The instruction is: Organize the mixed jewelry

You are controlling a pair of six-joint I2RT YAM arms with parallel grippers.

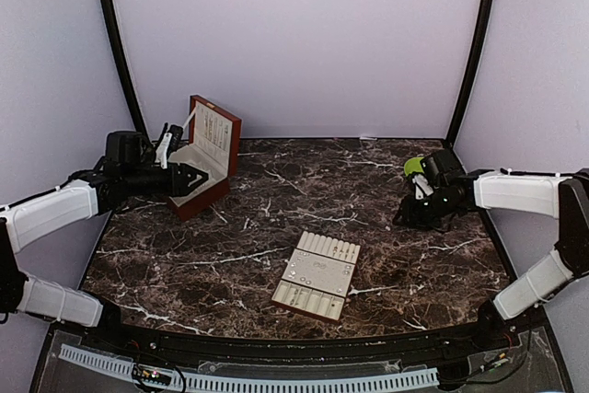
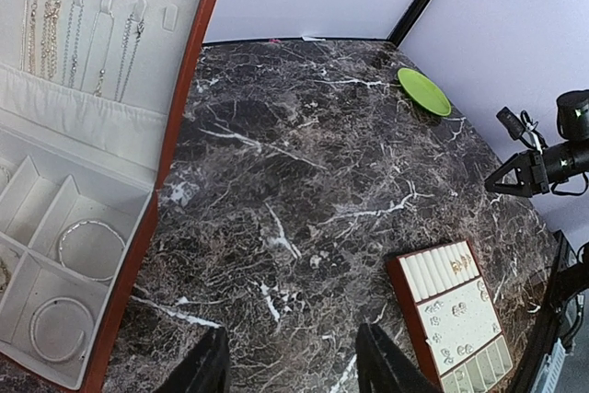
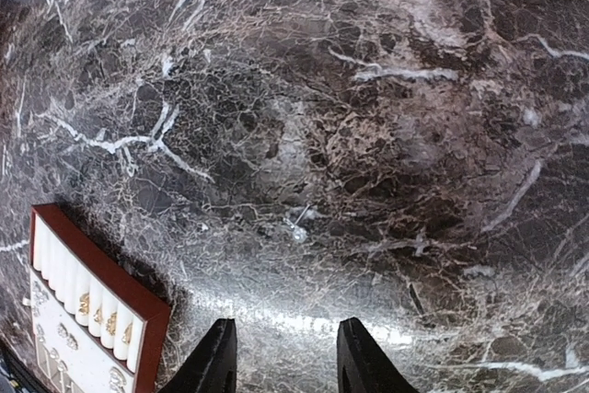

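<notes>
One dark marble table (image 1: 276,227) is seen, with two white arms reaching in from its sides. One red-brown wooden box (image 1: 217,138) is stood open at the far left, its lid upright. Its cream lining is divided into compartments. One cream slotted tray (image 1: 317,273) in a red-brown frame is laid flat near the table's middle, well apart from the box. One green plate (image 2: 424,91) is set at the far right, and in the top view it is partly hidden by the right wrist.

Two silver bangles (image 2: 90,246) are held in separate box compartments, and about five chains (image 2: 74,34) are hung inside the lid. The mixed jewelry (image 2: 456,315) is mostly found on the tray as tiny pale pieces too small to count, with four gold bits (image 3: 97,315) tucked among the rolls. One silvery piece (image 3: 299,223) is left loose on the marble, just ahead of the right gripper (image 3: 285,356).

The left gripper (image 2: 294,356) is held just beside the box. Both claws are seen released, fingers apart, with nothing between them.
</notes>
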